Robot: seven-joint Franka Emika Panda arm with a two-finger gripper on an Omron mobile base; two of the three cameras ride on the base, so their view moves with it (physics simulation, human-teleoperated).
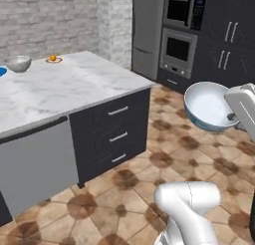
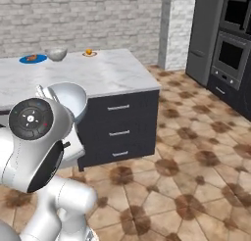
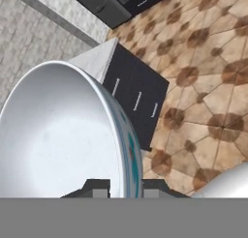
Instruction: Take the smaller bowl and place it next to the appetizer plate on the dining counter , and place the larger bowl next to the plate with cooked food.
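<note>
Smaller bowl: round, pale blue outside, smooth white inside; held in the air over the brown patterned tile floor, off the near right of the dining counter, tilted with its opening facing partly sideways. Gripper: two dark fingertips clamped on the bowl's rim, one on each side of the wall. Dining counter: rectangular, white grey-veined marble top, dark side with three handled drawers. Larger bowl: deep, grey-white marbled, upright at the counter's far left. Appetizer plate: small, red-brown rim, carrying an orange item, just right of that bowl. Bright blue plate: flat, round, left of the marbled bowl
</note>
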